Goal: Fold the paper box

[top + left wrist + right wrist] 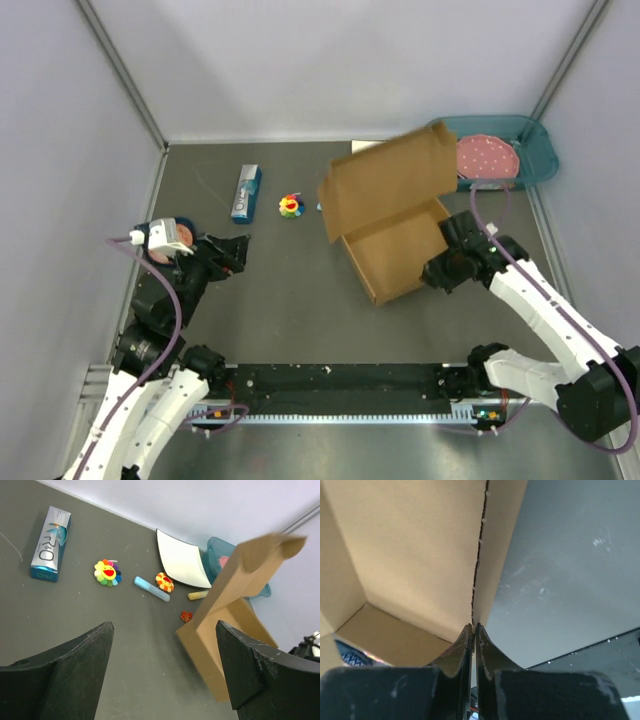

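The paper box (395, 250) is brown cardboard and lies right of the table's middle, its lid flap (385, 185) raised up and back. In the left wrist view the box (235, 625) stands ahead on the right with the lid up. My right gripper (437, 272) is at the box's front wall. In the right wrist view it (474, 626) is shut, its tips pinching the top edge of that wall (490, 555). My left gripper (240, 250) hangs open over bare table at the left, well apart from the box, with nothing between its fingers (164, 625).
A blue-and-silver carton (246, 192) and a rainbow flower toy (290, 206) lie at the back, left of the box. A white plate (182, 560), a blue stick (151, 589) and small toys (164, 581) lie behind the box. A teal bin (535, 150) sits at the back right.
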`<state>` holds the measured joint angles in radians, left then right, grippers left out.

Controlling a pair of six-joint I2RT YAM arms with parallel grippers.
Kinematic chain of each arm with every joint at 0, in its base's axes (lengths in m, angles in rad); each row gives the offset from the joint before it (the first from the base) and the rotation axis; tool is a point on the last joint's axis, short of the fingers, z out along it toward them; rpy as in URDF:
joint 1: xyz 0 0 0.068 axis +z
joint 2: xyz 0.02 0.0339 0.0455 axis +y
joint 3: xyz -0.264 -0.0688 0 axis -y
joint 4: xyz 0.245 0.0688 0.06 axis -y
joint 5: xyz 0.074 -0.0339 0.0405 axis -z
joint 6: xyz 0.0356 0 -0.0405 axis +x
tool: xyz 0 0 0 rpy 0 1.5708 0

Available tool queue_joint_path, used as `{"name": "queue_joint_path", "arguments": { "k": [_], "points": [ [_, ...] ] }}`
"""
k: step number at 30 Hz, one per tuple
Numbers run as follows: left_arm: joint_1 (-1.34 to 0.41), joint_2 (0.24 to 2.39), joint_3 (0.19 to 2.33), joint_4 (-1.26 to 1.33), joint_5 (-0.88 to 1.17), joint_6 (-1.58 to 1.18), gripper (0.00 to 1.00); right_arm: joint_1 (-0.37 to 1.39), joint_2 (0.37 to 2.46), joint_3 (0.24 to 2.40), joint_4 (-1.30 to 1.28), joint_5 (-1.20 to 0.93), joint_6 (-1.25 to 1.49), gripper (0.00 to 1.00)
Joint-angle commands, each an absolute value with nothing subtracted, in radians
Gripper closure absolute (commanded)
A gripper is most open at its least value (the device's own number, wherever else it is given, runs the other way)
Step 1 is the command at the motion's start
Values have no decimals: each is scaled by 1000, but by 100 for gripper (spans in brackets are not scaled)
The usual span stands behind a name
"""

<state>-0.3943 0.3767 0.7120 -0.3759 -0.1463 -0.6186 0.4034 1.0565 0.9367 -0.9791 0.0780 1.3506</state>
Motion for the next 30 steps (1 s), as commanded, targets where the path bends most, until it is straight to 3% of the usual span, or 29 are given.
{"name": "queue_joint_path", "arguments": {
  "k": [1, 16, 17, 21, 26, 30],
  "points": [
    [-396, 380, 684, -341, -91, -660, 12, 503, 1020, 847, -936, 147, 1699, 100],
    [-397, 436, 564, -249, 55, -684, 16, 798, 1233, 779, -812, 224, 2060, 100],
    [-396, 439, 563, -249, 57, -672, 16, 810, 1245, 788, -811, 221, 2042, 83],
    [-396, 442, 560, -250, 35, -647, 15, 845, 1241, 828, -816, 287, 1933, 54],
    [-396, 477, 566, -250, 9, -617, 13, 847, 1201, 859, -839, 331, 1694, 38],
    [-396, 508, 586, -265, -69, -595, 11, 874, 1161, 922, -856, 347, 1482, 36]
  ]
}}
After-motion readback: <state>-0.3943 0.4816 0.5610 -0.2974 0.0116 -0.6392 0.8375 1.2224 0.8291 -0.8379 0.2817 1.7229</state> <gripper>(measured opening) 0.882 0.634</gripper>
